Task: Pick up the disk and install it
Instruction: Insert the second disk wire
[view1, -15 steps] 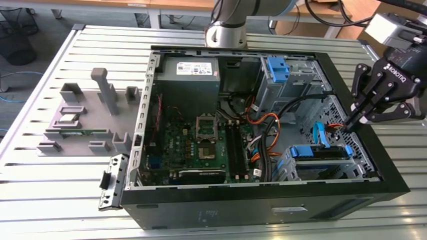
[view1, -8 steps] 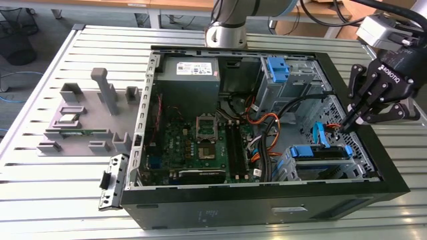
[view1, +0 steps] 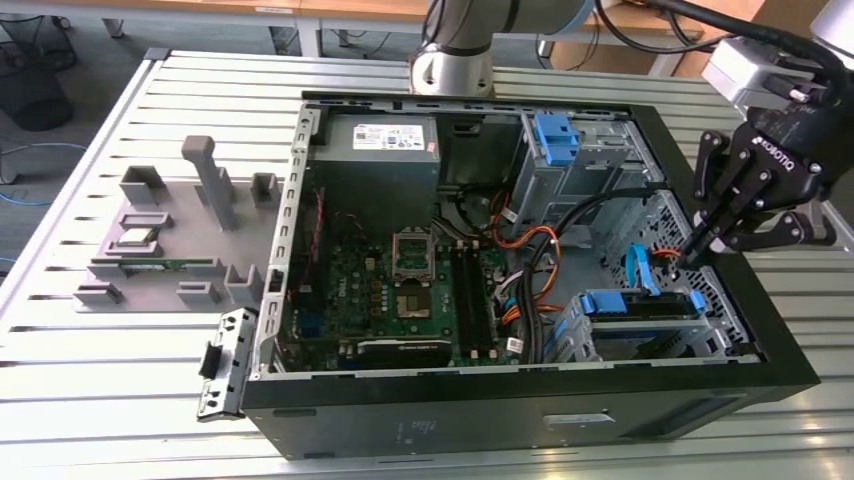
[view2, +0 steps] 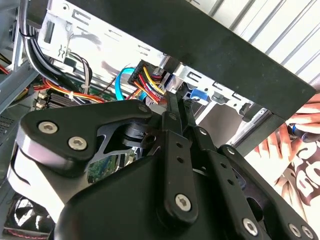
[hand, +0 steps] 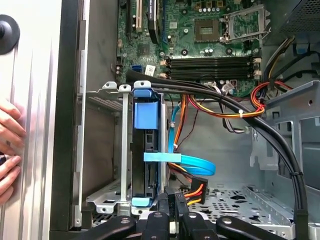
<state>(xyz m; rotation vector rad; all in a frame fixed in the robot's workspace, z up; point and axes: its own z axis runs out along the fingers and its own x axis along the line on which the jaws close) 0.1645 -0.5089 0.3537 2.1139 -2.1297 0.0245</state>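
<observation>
Disk (hand: 146, 150) seated edge-up in metal drive cage (hand: 107, 145) of open computer case (view1: 534, 405), blue rails showing, with claw (view1: 697, 250) pinched narrow just beside that cage, near orange cables (hand: 192, 190).

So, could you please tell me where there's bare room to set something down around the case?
The slatted table is bare beside the grey fixture. Inside the computer case, cables crowd the space between motherboard and drive cage.
</observation>
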